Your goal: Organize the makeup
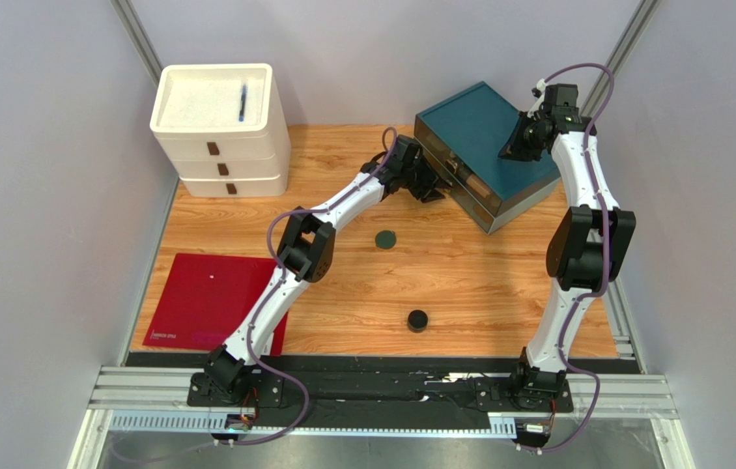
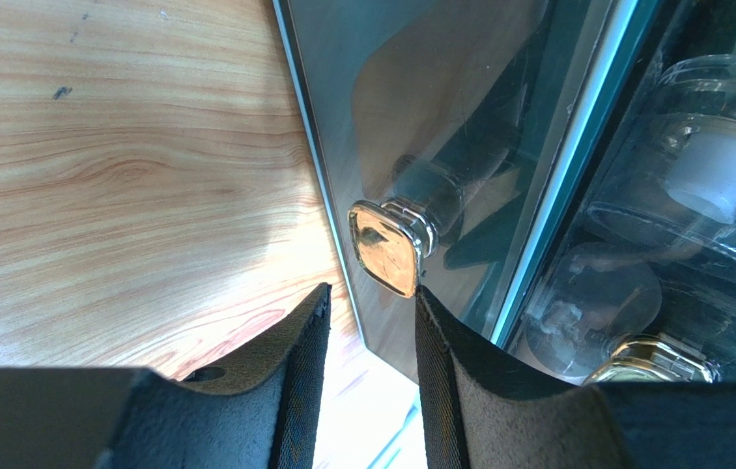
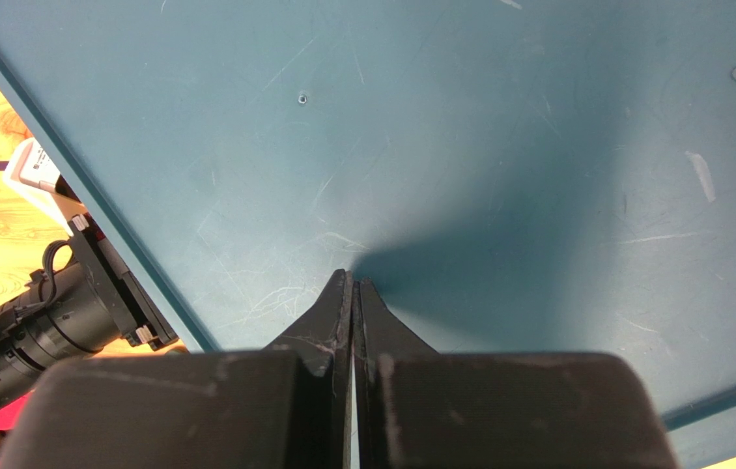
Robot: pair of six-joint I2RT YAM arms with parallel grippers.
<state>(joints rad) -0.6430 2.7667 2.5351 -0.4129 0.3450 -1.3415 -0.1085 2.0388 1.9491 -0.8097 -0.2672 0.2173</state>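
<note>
The left fingers (image 2: 296, 357) are standing apart, released, with the gold knob (image 2: 387, 246) of the teal box (image 1: 484, 151) just at their tips. The right fingers (image 3: 328, 318) are staying out of any grasp, clenched on nothing, tips at the box's top. A green disc (image 1: 386, 238) and a black jar (image 1: 418, 319) are lying well apart on the counter (image 1: 499, 283). A clear bottle (image 2: 724, 186) is showing behind the box's glass front.

Behind the glass (image 2: 460, 117) the bottles (image 2: 587, 303) blur into reflections (the clear one (image 2: 724, 98) runs off the right edge); my left gripper (image 2: 499, 391) covers part of the gold neck (image 2: 651, 360). From above, the pen (image 1: 243, 101) is a mere streak.
</note>
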